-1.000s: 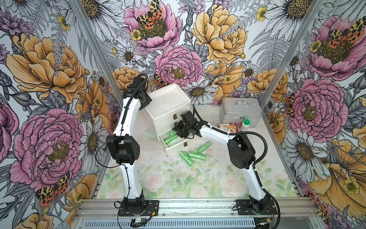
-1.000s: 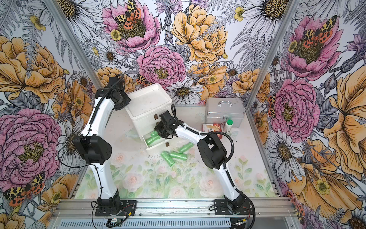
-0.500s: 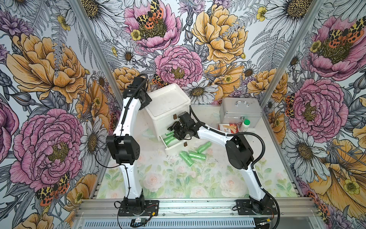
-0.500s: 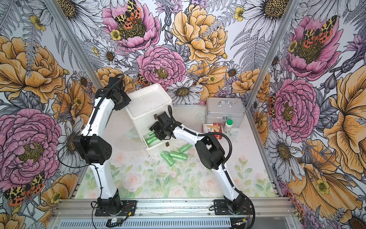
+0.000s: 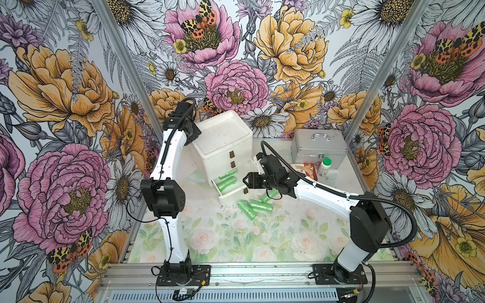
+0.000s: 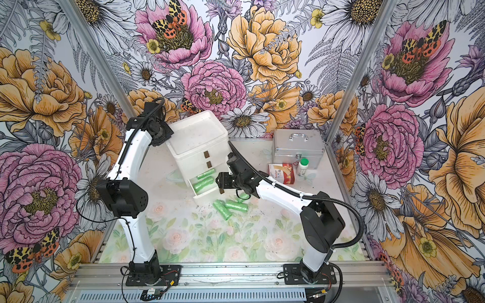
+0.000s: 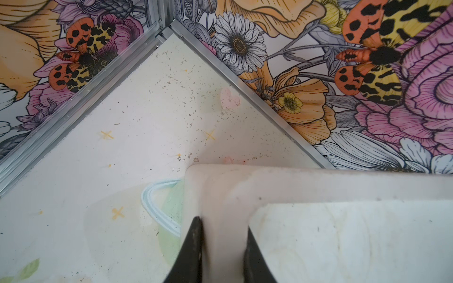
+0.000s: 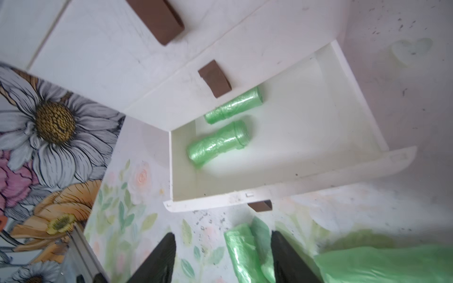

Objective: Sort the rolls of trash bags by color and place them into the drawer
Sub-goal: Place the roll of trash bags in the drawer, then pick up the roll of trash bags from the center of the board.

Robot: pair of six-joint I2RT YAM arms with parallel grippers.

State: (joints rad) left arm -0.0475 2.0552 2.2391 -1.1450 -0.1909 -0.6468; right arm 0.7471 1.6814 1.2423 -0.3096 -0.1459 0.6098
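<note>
A white cabinet (image 5: 223, 133) stands at the back with its bottom drawer (image 5: 231, 194) pulled out. Two light green rolls of trash bags (image 8: 232, 105) (image 8: 215, 144) lie inside the drawer (image 8: 294, 186). Three more green rolls (image 5: 246, 210) (image 5: 262, 206) (image 5: 271, 195) lie on the table just in front of it, seen in both top views (image 6: 223, 210). My right gripper (image 5: 246, 181) (image 8: 221, 235) hovers open and holds nothing, by the drawer's front right corner above the table rolls. My left gripper (image 5: 195, 135) (image 7: 223, 223) is shut on the cabinet's top rim (image 7: 220, 186) at its back left corner.
A silver case (image 5: 319, 147) sits at the back right, with a green-capped white bottle (image 5: 325, 166) and a red and orange box (image 5: 308, 168) in front of it. Flowered walls close in the table on three sides.
My right gripper reached in over the drawer, its jaws widened, and it has drawn back toward the right and front. The left arm has not moved.
</note>
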